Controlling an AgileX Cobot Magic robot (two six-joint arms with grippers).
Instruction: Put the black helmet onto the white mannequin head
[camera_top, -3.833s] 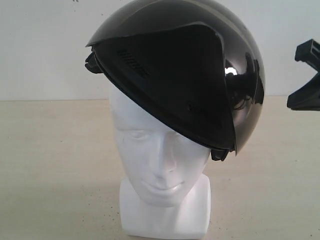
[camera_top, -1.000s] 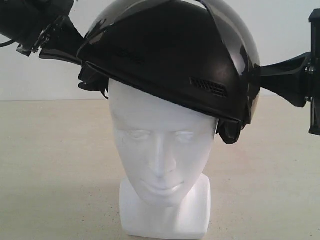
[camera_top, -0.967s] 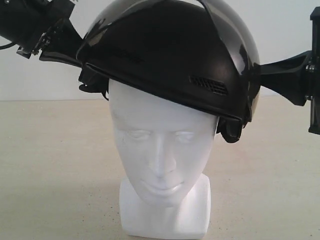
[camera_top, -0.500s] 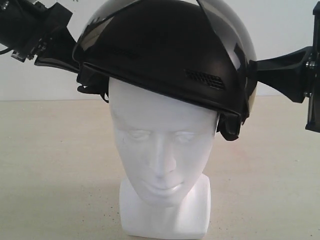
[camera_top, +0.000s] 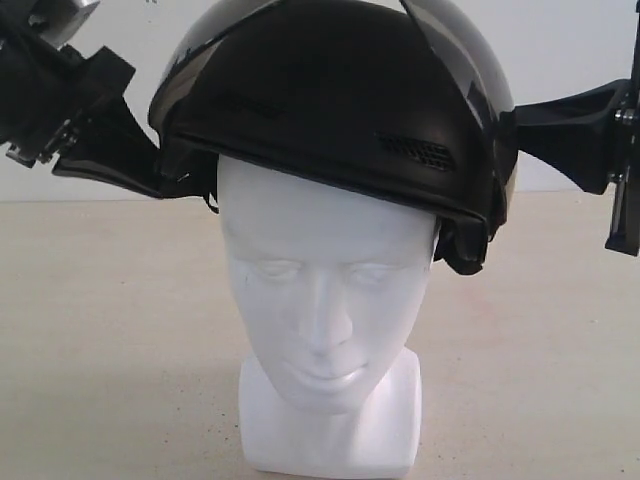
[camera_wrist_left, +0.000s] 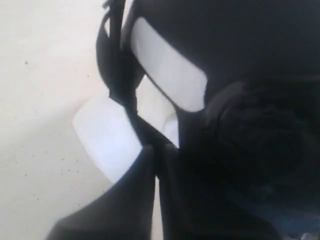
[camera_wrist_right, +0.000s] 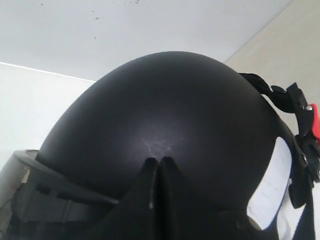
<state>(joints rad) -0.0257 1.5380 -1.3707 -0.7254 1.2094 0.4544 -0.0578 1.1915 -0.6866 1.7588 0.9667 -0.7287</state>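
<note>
The black helmet (camera_top: 330, 100) sits on the white mannequin head (camera_top: 320, 290), its rim high on the forehead and slightly lower on the right of the exterior view. My left gripper (camera_top: 170, 182) is shut, its tips against the helmet's lower left edge by the strap. In the left wrist view the shut left gripper (camera_wrist_left: 155, 150) touches the black strap (camera_wrist_left: 120, 75) beside the white mannequin head (camera_wrist_left: 107, 135). My right gripper (camera_top: 508, 118) is shut and presses on the helmet's right side. The right wrist view shows the right gripper (camera_wrist_right: 159, 161) resting on the matte helmet (camera_wrist_right: 165, 115).
The head stands on a beige table (camera_top: 100, 350) in front of a white wall (camera_top: 570, 40). The raised smoky visor (camera_wrist_right: 15, 170) and a red buckle tab (camera_wrist_right: 314, 120) on the strap appear in the right wrist view.
The left gripper slid down the helmet's left side to its lower edge. The helmet turned more level on the head. The right gripper rose slightly.
</note>
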